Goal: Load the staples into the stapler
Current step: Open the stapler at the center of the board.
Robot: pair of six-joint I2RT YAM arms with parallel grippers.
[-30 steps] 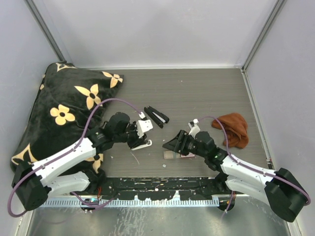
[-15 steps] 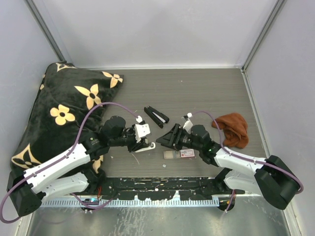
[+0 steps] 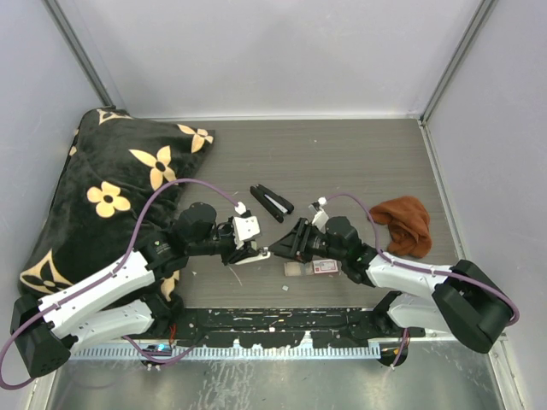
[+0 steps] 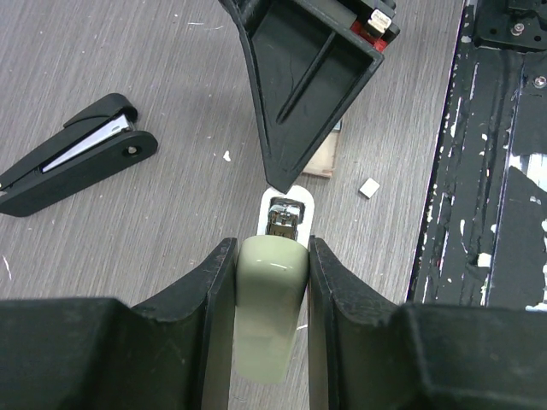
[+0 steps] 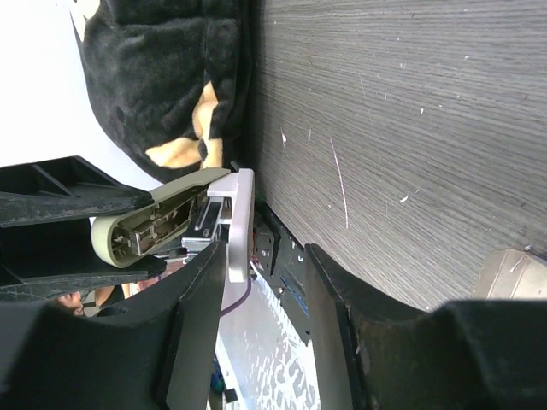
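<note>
grey table [image 3: 359, 162] with two staplers: black stapler [image 4: 81, 154] apart, cream-green stapler [image 4: 269, 329] within clenched left pincer [image 4: 270, 256]; right pincer [image 5: 265, 265] released

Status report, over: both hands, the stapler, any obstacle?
Left hand shut on cream-green plastic stapler. Right hand open, astride its white base. No staple strip in view. Black plastic stapler lies apart.

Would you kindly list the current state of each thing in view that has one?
Left gripper: shut on the green stapler.
Green stapler: held off the table, top swung open.
Right gripper: open, at the green stapler's front end.
Black stapler: lying on its side on the table, untouched.
Staple box: lying flat on the table.
Cloth: crumpled.
</note>
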